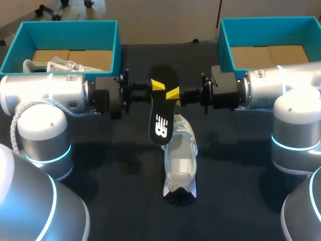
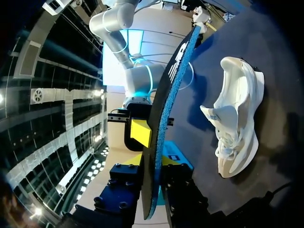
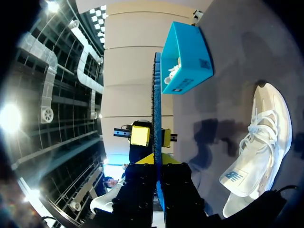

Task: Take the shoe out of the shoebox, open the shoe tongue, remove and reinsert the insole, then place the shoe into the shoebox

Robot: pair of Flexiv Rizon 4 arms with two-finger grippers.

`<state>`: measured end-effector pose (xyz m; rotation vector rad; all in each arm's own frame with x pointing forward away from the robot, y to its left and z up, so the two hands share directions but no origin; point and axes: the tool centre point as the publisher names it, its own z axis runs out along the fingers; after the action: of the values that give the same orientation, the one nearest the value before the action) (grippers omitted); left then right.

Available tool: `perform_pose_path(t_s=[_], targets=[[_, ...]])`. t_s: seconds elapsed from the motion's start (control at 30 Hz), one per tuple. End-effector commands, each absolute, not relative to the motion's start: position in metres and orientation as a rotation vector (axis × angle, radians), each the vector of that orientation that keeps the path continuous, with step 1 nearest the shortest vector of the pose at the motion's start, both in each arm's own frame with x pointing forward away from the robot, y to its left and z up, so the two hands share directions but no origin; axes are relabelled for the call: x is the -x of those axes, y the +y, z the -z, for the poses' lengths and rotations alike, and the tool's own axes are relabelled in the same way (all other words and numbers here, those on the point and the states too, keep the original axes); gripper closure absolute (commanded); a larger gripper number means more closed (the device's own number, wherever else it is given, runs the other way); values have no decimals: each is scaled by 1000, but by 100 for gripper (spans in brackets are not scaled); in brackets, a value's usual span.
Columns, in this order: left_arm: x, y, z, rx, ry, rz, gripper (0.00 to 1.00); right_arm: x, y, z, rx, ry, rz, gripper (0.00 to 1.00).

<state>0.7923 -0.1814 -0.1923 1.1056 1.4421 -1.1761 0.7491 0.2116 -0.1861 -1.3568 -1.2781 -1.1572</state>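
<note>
A black insole (image 1: 161,118) hangs above the table's middle, over the toe end of a white shoe (image 1: 180,160) lying on the dark table. My right gripper (image 1: 173,93) comes in from the right and is shut on the insole's upper part (image 3: 157,104). My left gripper (image 1: 156,85) comes in from the left at the same spot. Its yellow tips (image 3: 140,135) stand close on either side of the insole, one with a narrow gap. In the left wrist view the insole (image 2: 164,109) runs edge-on between my fingers, and the shoe (image 2: 237,114) lies beside it.
A teal shoebox (image 1: 65,30) at the back left holds another white shoe (image 1: 55,65). A second teal shoebox (image 1: 271,22) stands at the back right, its cardboard floor showing. Both arms cross in front of the boxes.
</note>
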Motion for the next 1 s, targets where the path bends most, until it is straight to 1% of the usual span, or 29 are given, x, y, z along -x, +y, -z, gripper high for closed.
perform_pose_path(t_s=[0.03, 0.07, 0.13, 0.17, 0.2, 0.43, 0.47, 0.53, 0.77, 1.0], targets=[[-794, -183, 192, -1115, 1439, 1178, 78, -749, 214, 187, 1359, -1277, 1159, 100], [-794, -184, 192, -1117, 1439, 1178, 80, -749, 214, 187, 1359, -1277, 1159, 100], [-794, -185, 193, -1125, 1437, 1176, 86, -749, 214, 187, 1359, -1277, 1159, 100], [-794, -185, 193, -1126, 1437, 1175, 96, -749, 214, 187, 1359, -1277, 1159, 100], [-795, -185, 193, -1129, 1437, 1175, 100, -749, 214, 187, 1359, -1277, 1159, 100], [-794, -184, 197, -1136, 1444, 1168, 100, -750, 212, 188, 1368, -1262, 1161, 100], [-794, -183, 196, -1138, 1445, 1168, 100, -750, 211, 188, 1370, -1260, 1166, 74], [-792, -180, 195, -1144, 1444, 1167, 100, -750, 209, 188, 1369, -1261, 1181, 0], [-789, -161, 192, -1155, 1446, 1151, 100, -747, 189, 193, 1373, -1267, 1211, 0], [-781, -144, 195, -1179, 1473, 1163, 100, -746, 164, 203, 1308, -1425, 1185, 0]])
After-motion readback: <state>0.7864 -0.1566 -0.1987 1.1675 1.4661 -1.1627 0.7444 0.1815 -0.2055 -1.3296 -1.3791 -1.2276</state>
